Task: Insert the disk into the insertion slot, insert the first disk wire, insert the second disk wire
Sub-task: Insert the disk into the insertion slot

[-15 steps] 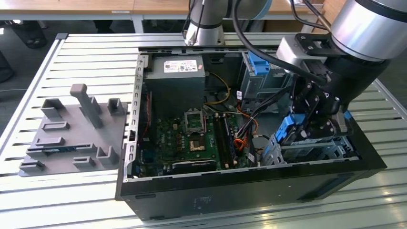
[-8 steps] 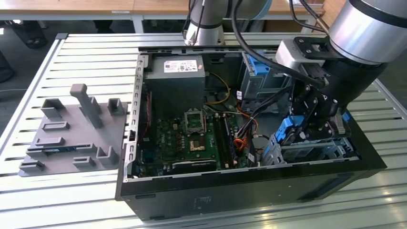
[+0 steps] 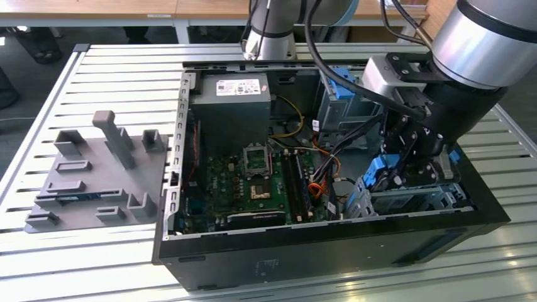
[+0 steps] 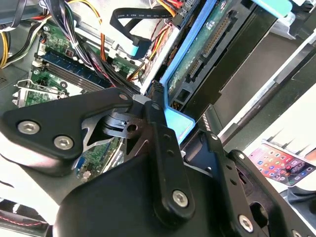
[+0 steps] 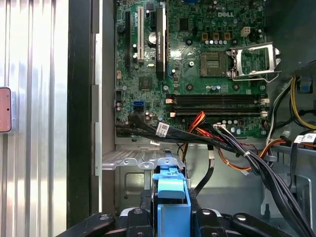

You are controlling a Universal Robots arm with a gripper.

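Observation:
The disk (image 3: 379, 171) is a flat drive in a bright blue carrier, on edge between the fingers of my gripper (image 3: 404, 171), which is part open. It is at the front right corner of the open computer case, already partly inside the insertion slot (image 3: 413, 200), a low silver perforated cage. In the second wrist view the black fingers (image 4: 157, 129) are around the blue frame of the disk (image 4: 207, 47), whose green circuit side shows. The first wrist view shows the disk (image 5: 170, 185) edge-on in my gripper (image 5: 170, 210), partly inside the insertion slot (image 5: 129, 160). A black flat wire with a blue plug (image 4: 134, 48) lies loose nearby.
The motherboard (image 3: 251, 176) covers the case floor, with bundles of coloured cables (image 5: 237, 148) running beside the cage. A taller grey cage with a blue latch (image 3: 340, 104) stands further back. A grey fixture board (image 3: 97, 176) lies on the slatted table at the exterior view's left.

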